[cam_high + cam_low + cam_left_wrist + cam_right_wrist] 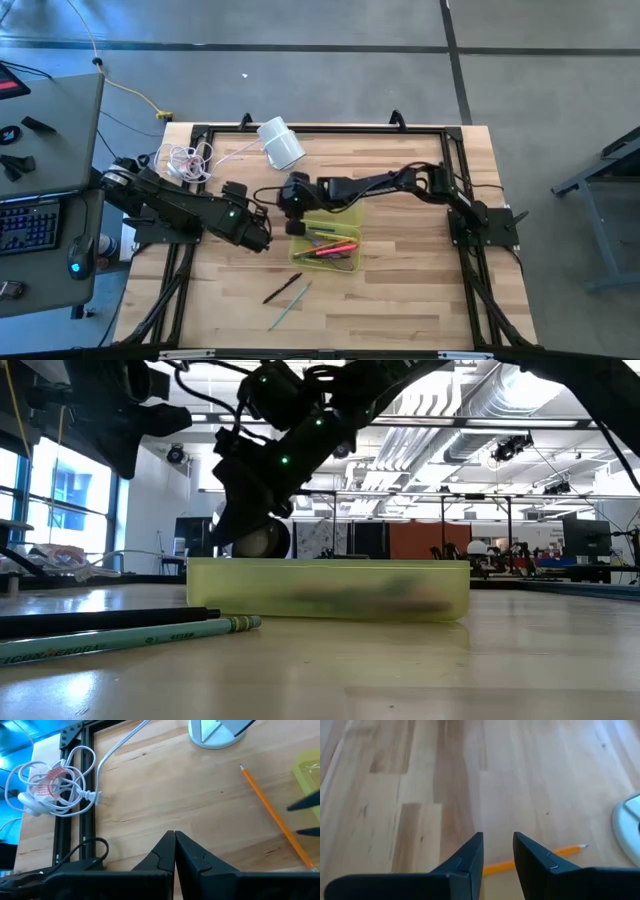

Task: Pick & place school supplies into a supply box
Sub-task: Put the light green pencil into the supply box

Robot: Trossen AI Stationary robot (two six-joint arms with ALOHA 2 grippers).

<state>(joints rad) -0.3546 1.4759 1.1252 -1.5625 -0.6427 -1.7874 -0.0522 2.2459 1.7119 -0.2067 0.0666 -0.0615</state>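
Note:
The supply box [328, 240], a shallow yellow-green case, lies open mid-table with several pens inside [330, 248]. An orange pencil [272, 815] lies flat on the wood left of the box. My right gripper [497, 847] stands open just above that pencil [567, 851], which runs across behind its fingers without touching them. My left gripper [174, 840] is shut and empty, above bare wood a little left of the pencil. A dark pen [282, 288] and a green pencil [290, 305] lie near the front edge.
A white cylinder [280, 143] stands upright at the far edge, with a coiled white cord [185, 160] at the far left corner. A black frame rail [75, 750] runs along the table's left side. Bare wood lies right of the box.

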